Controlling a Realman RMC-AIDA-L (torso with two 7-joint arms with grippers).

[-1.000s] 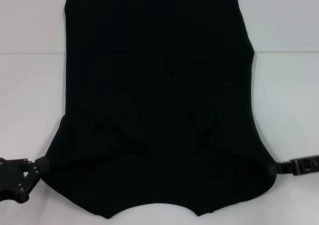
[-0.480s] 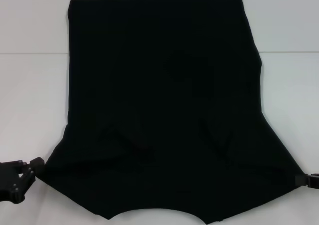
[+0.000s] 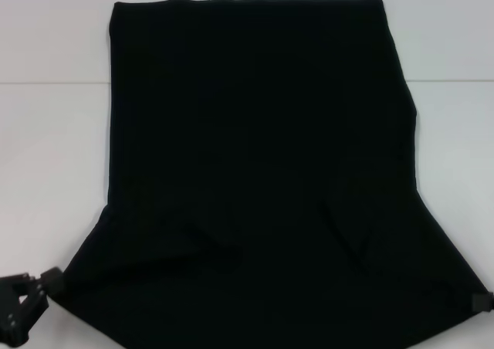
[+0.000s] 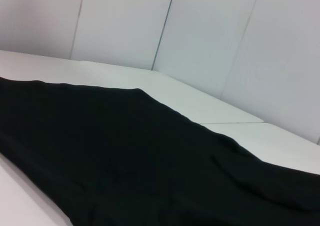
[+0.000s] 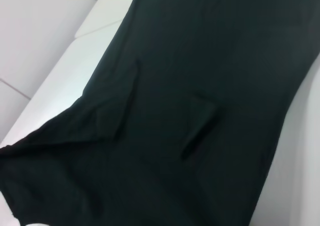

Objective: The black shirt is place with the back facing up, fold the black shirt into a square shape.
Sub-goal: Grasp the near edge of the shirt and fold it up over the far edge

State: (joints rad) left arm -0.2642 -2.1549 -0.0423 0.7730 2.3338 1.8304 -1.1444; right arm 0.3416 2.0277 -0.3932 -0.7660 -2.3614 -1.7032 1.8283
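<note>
White matte worktop [image 3: 46,156], smooth, with a thin seam running across it; pale panelled wall [image 4: 210,31] behind. We see the black shirt [image 3: 255,156] spread over the worktop's middle, soft matte cloth, straight far edge, flaring wider toward the near side, with two shallow creases low down. Left gripper [image 3: 23,306] sits at the shirt's near left corner, right gripper [image 3: 482,301] at its near right corner; both sets of jaws grip the cloth.

Lab: bare white table [image 3: 46,148], panelled wall [image 4: 210,31]
</note>
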